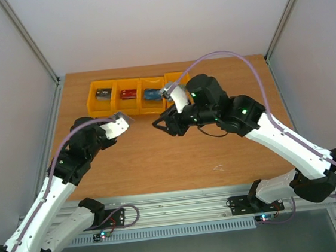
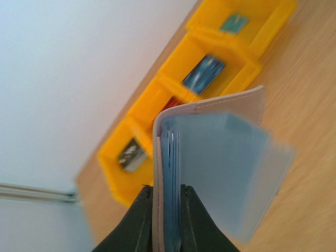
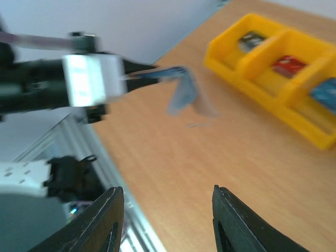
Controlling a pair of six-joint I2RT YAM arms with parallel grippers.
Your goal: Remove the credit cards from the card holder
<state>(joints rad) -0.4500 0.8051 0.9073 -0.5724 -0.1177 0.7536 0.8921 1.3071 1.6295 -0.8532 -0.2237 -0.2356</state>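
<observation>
My left gripper (image 2: 167, 189) is shut on the card holder (image 2: 215, 157) and holds it up above the table. The holder has a pinkish outer cover and light blue-grey leaves that fan open to the right. Thin blue edges (image 2: 171, 152) are stacked inside it; I cannot tell credit cards from sleeves. From above, the left gripper (image 1: 125, 119) faces my right gripper (image 1: 157, 124) across a small gap. In the right wrist view the holder (image 3: 181, 92) hangs blurred from the left fingers, and my right gripper (image 3: 168, 191) is open and empty over bare table.
A row of orange bins (image 1: 115, 106) stands at the back of the table. Three of them hold a dark card (image 1: 102, 94), a red card (image 1: 129, 94) and a blue card (image 1: 151, 94). The metal rail of the table's near edge (image 3: 123, 168) shows at the lower left of the right wrist view.
</observation>
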